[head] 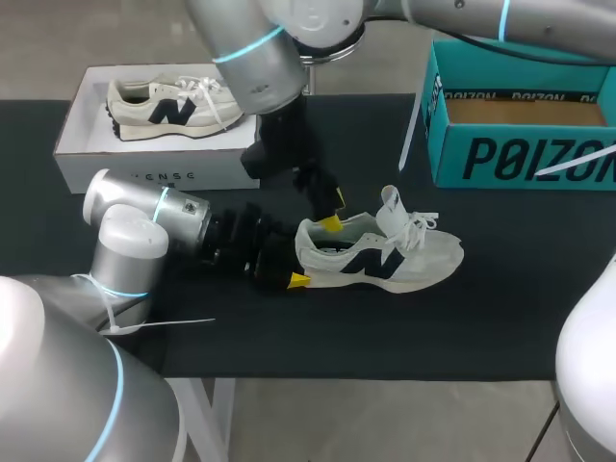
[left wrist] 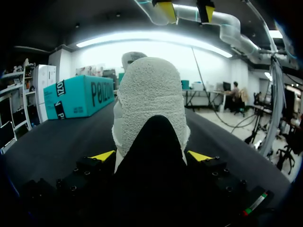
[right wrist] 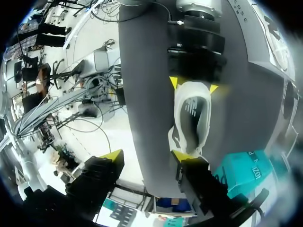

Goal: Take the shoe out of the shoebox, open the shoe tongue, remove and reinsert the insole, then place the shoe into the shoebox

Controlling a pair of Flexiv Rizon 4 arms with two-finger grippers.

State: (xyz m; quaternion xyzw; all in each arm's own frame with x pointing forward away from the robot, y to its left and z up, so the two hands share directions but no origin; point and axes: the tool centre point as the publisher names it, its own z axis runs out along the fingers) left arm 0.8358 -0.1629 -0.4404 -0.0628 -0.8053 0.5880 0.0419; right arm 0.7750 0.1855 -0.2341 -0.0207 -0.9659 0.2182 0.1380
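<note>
Nearest, the left arm point(head: 144, 241) lies low over the black table point(head: 481, 318). The left gripper point(head: 312, 253) is closed on the heel of the shoe point(head: 385, 255). In the left wrist view the pale heel fills the space between its fingers, and a yellow tip presses against each side. The fingers stand only as far apart as the heel is wide.

The shoe rests upright on its sole near the middle of the table, with its toe pointing away from the left gripper. Its tongue point(head: 390, 206) stands up and the laces point(head: 421, 226) lie loose. From above, the right wrist view looks into the opening, where the insole point(right wrist: 190, 113) lies inside.

The right gripper point(right wrist: 147, 156) hangs over the shoe's collar, just past the heel. Its fingers are spread wide and hold nothing. One yellow tip is close to the shoe's rim, but I cannot tell whether it touches.

Farther back on the left, a white shoebox point(head: 87, 154) holds a second shoe point(head: 168, 108). A teal box point(head: 520, 154) stands open at the far right, well apart from the shoe on the table.
</note>
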